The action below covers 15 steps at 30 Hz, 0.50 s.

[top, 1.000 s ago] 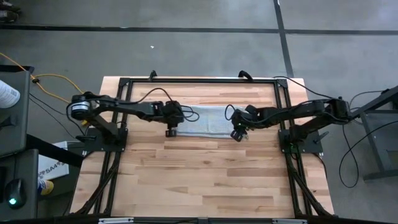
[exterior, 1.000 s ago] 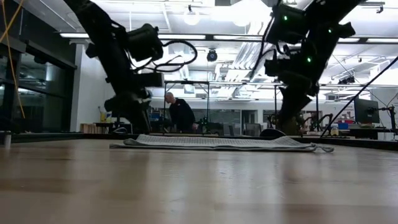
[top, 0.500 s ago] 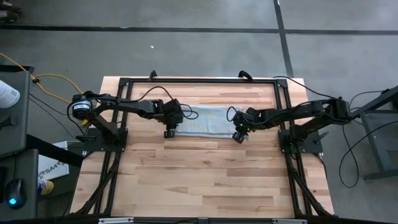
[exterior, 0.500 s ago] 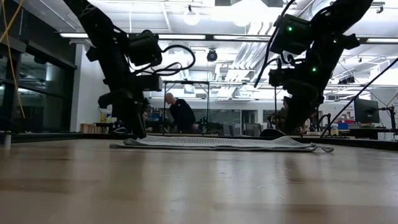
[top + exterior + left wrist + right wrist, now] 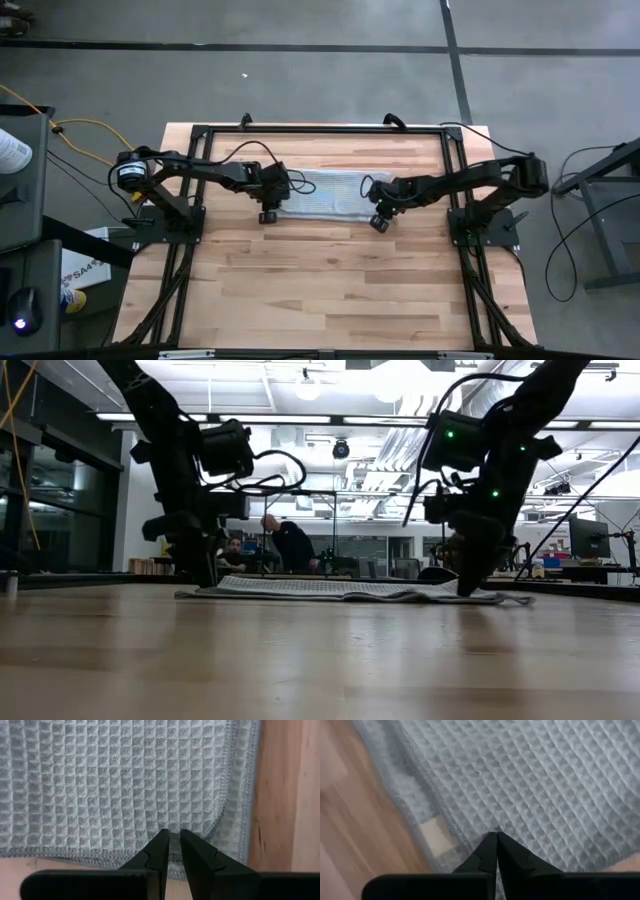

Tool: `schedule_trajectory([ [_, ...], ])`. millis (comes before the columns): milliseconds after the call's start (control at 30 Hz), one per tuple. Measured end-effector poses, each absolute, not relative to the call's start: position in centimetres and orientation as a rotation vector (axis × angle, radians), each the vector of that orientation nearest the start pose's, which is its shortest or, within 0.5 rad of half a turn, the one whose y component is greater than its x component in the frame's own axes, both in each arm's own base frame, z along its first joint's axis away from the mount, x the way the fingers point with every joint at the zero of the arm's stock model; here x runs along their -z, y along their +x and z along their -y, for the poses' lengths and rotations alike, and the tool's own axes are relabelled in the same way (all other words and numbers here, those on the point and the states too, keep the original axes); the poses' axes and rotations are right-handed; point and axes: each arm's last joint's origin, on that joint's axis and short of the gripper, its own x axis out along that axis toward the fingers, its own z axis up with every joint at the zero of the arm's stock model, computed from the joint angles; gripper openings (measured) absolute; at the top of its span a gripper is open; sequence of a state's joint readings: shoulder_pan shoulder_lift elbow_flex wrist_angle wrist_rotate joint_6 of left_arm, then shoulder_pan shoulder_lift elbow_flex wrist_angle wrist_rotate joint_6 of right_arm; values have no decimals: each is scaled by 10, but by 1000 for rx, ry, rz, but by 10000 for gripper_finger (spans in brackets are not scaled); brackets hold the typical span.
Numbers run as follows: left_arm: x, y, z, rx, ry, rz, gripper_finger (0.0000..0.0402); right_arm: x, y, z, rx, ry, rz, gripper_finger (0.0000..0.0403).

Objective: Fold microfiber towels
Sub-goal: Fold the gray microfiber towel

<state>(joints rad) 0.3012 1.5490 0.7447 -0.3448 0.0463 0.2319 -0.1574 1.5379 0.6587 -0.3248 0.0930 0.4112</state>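
Note:
The grey-blue waffle-textured microfiber towel [image 5: 325, 195] lies flat on the wooden table, left-to-right across its far half. It also shows in the low view [image 5: 330, 590]. My left gripper [image 5: 268, 215] is down at the towel's near left corner, fingers closed to a narrow gap [image 5: 174, 840]. My right gripper [image 5: 378, 222] is down at the near right corner, fingers closed [image 5: 496, 837]. A small white label [image 5: 437, 832] shows at the towel's edge beside the right gripper. My left gripper is still slightly open at the towel just inside its stitched hem [image 5: 172, 827], near the near left corner. The fingers point down from above [image 5: 205, 578]. The towel lies flat on the table around them. My right gripper pinches the towel close to its near right corner [image 5: 495, 827], beside the label. The fingers come from above, pointing down [image 5: 468, 588]. The cloth puckers slightly at the fingertips and otherwise lies on the table.
Black frame rails [image 5: 320, 128] run along the table's far edge and both sides. Bare wood [image 5: 320, 290] lies between the towel and the near edge. People [image 5: 292, 545] are in the room beyond the table.
Both grippers have come down onto the towel's near corners. The left one has shifted slightly toward the table's left edge, and the right one has not shifted sideways. The towel's right end has stayed where it was.

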Motion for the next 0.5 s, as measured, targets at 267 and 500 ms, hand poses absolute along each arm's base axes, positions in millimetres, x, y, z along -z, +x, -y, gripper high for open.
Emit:
schedule_trajectory([
  [267, -144, 254, -74, -57, -96, -1158, 54, -128, 249, 30, 382, 454, -1126, 3],
  [500, -142, 256, -45, 7, -141, -1206, 54, -130, 247, 7, 352, 470, -1137, 2],
])
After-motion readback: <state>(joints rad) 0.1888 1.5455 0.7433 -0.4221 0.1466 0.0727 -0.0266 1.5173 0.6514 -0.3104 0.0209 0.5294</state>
